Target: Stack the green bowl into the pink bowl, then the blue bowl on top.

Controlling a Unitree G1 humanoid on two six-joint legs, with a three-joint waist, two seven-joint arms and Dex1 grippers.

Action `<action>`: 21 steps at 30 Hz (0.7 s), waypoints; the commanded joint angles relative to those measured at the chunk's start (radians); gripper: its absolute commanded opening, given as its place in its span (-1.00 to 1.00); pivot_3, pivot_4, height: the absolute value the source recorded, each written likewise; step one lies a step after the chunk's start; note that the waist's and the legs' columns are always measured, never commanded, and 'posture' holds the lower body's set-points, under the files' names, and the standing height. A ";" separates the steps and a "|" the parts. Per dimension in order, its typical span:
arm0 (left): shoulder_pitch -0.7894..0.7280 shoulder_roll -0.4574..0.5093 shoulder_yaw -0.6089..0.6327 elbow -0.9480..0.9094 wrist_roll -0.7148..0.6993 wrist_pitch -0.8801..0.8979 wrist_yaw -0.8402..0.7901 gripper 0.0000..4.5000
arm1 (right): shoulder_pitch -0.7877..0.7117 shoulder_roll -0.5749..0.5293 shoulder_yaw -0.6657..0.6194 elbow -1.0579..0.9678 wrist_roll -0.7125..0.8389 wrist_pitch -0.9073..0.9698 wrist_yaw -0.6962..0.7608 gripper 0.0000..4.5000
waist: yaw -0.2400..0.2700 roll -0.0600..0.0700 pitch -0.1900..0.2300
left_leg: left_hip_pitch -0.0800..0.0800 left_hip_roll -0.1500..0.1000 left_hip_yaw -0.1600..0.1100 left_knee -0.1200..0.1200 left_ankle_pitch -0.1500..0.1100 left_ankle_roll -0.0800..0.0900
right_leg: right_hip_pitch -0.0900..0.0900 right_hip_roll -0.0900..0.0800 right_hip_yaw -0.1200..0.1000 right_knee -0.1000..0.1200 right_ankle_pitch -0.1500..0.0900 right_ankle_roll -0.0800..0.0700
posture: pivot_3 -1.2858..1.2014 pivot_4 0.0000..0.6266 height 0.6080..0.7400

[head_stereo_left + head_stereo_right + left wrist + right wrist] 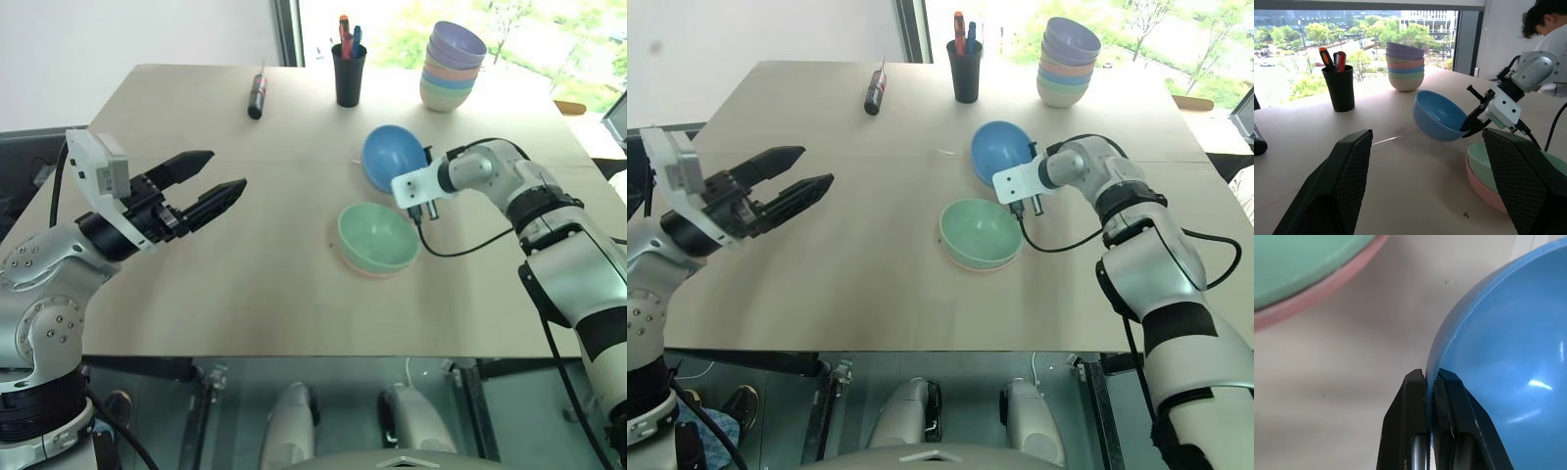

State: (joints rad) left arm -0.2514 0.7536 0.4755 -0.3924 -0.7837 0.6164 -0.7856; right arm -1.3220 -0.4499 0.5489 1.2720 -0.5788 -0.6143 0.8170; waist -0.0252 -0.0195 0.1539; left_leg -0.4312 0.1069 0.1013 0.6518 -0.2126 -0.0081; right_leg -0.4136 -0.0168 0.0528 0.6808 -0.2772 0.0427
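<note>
left gripper (211, 186) released, above table (245, 284) | green bowl (377, 235) nested in pink bowl (1484, 188) | right gripper (1431, 377) pinching blue bowl (392, 157) rim, tilted

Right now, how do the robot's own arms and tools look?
Both arms have silver-grey shells with black joint bands. Each tool carries two black wedge-shaped fingers with ribbed pads: left tool, right tool. A white camera block sits on each wrist, and a black cable loops along the right arm.

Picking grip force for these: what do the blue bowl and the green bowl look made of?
Blue bowl: probably thin plastic, smooth with a slight sheen; soft highlights show inside and the rim pinched by the right end effector is thin. Green bowl: likely the same plastic, duller matte, even colour.
</note>
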 commanded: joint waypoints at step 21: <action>-0.323 -0.048 -0.313 0.347 0.144 -0.177 -0.238 0.69 | 0.388 -0.386 -0.214 -1.443 0.651 0.691 0.733 -0.96 | 0.014 0.002 0.001 | 0.000 0.000 0.000 0.001 -0.001 0.001 | 0.000 0.001 0.000 0.001 0.000 0.000 | 0.03 -0.52 1.00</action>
State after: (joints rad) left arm -0.5405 0.7066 0.1710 -0.0624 -0.6525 0.4725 -0.9966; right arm -0.9347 -0.8132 0.3789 -0.0772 0.0370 -0.0028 1.5467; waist -0.0114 -0.0176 0.1552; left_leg -0.4312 0.1072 0.1012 0.6529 -0.2135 -0.0065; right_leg -0.4136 -0.0159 0.0524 0.6816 -0.2773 0.0429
